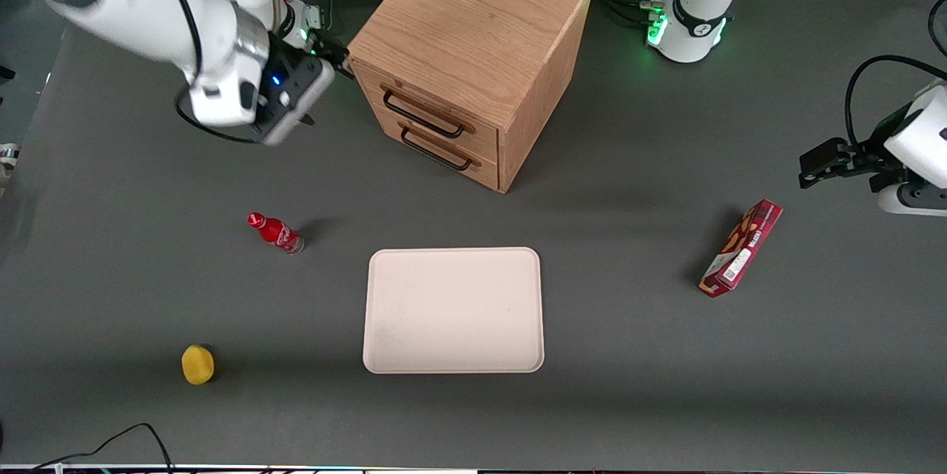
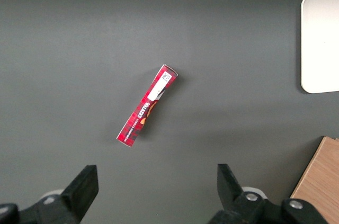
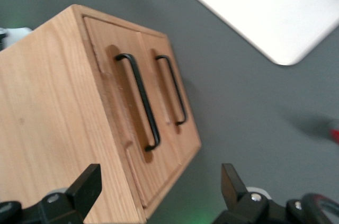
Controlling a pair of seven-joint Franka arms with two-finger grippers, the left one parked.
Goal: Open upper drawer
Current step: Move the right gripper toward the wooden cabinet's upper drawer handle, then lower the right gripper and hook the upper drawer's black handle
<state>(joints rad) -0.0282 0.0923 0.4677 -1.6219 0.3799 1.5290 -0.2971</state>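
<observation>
The wooden cabinet (image 1: 473, 23) stands at the back of the table, with its two drawers facing the front camera at an angle. The upper drawer (image 1: 414, 100) is shut, and its black bar handle (image 1: 423, 116) stands out from the front. The lower drawer (image 1: 473, 167) beneath it is shut too. My right gripper (image 1: 322, 88) hovers open beside the cabinet's corner toward the working arm's end, well above the height of the upper drawer and clear of it. In the right wrist view the upper drawer's handle (image 3: 140, 102) is ahead of the open gripper (image 3: 159, 192), whose fingers (image 3: 85, 189) hold nothing.
A white tray (image 1: 453, 310) lies in front of the cabinet, nearer the front camera. A red bottle (image 1: 276, 233) and a yellow fruit (image 1: 197, 364) lie toward the working arm's end. A red box (image 1: 741, 248) lies toward the parked arm's end.
</observation>
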